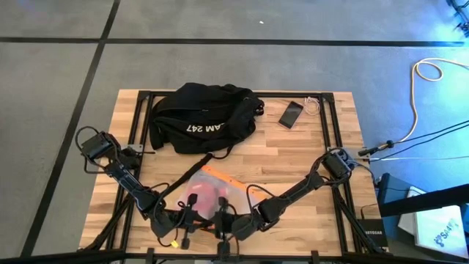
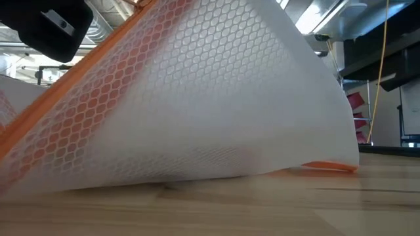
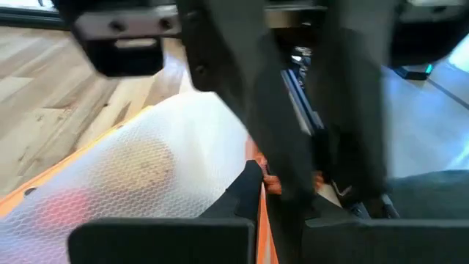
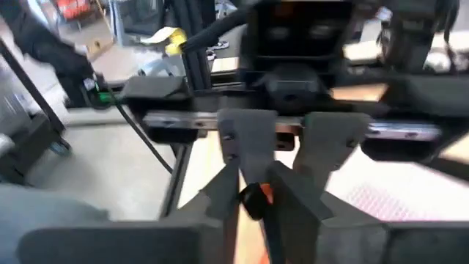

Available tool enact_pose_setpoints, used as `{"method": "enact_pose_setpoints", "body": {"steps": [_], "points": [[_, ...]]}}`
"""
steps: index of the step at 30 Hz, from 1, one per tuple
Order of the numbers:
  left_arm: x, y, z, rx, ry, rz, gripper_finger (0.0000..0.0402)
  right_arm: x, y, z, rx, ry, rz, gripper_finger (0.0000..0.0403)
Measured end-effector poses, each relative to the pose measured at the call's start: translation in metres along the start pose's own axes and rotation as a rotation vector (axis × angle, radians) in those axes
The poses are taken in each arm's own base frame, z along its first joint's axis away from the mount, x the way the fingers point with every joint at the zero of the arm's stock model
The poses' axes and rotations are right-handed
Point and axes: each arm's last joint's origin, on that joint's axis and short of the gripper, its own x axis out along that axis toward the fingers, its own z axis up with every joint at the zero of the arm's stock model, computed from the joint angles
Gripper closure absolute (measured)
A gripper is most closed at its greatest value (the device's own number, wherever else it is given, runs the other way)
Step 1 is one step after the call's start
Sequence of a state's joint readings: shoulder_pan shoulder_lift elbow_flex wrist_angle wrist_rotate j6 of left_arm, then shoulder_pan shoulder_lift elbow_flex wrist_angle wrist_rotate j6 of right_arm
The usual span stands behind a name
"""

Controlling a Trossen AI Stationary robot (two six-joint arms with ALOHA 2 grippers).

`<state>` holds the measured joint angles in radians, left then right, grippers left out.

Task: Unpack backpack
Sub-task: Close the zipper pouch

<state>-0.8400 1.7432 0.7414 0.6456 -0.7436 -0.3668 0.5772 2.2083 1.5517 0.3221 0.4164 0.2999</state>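
The black backpack [image 1: 201, 117] lies at the table's far middle, lettering up, and no gripper touches it. Nearer lies a translucent mesh pouch [image 1: 212, 192] with orange edging and something red inside. In the low view the pouch [image 2: 216, 98] slopes up from the table. Both grippers meet at its near end. My left gripper [image 1: 192, 218] is shut on the orange edge. Just to its right, my right gripper [image 1: 222, 220] is slightly open around a small black pull. My left gripper pinches the pouch's orange zipper edge [image 3: 261, 192] between its two fingers, coming in nearly level from the table's left. That end of the pouch is raised while its lower side [image 2: 197, 178] rests on the wood. My right gripper has a small black pull [image 4: 253, 202] on the orange edge between its fingertips, coming in nearly level from the table's right and facing the left gripper. How close the fingers stand on it is blurred.
A flat black phone [image 1: 291, 114] and a thin white cable [image 1: 314, 106] lie at the far right, beside the backpack. Bare wood shows to the left and right of the pouch. Black frame rails [image 1: 143, 125] run along the table's edges.
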Motion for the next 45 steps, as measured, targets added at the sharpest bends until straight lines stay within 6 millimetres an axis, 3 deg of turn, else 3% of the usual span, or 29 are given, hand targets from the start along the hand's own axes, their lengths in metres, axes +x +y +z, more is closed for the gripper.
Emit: {"method": "enact_pose_setpoints", "body": {"steps": [7, 12, 17, 21, 26, 35, 45], "points": [[0.0, 0.001, 0.001, 0.001, -0.007, 0.018, 0.0401, -0.015, 0.014, 0.011, -0.265, -0.026, -0.017, 0.0221], [0.0, 0.0, 0.0, 0.006, -0.004, 0.012, 0.0401, -0.036, 0.03, 0.023, -0.346, -0.037, -0.035, 0.0128], [0.0, 0.0, 0.0, 0.01, -0.002, 0.012, 0.0401, -0.062, 0.045, 0.022, -0.416, 0.07, -0.042, 0.0077], [0.0, 0.0, 0.0, 0.023, -0.002, 0.012, 0.0401, -0.077, 0.06, 0.01, -0.418, 0.143, -0.035, 0.008], [0.0, 0.001, 0.0, 0.029, -0.004, 0.018, 0.0401, -0.088, 0.071, -0.002, -0.42, 0.162, -0.104, 0.0121], [0.0, 0.0, 0.001, 0.026, -0.007, 0.017, 0.0401, -0.081, 0.053, -0.017, -0.342, 0.22, -0.157, 0.0208], [0.0, 0.0, 0.001, 0.026, -0.006, 0.014, 0.0401, -0.078, 0.044, -0.021, -0.348, 0.284, -0.162, 0.0245]]}}
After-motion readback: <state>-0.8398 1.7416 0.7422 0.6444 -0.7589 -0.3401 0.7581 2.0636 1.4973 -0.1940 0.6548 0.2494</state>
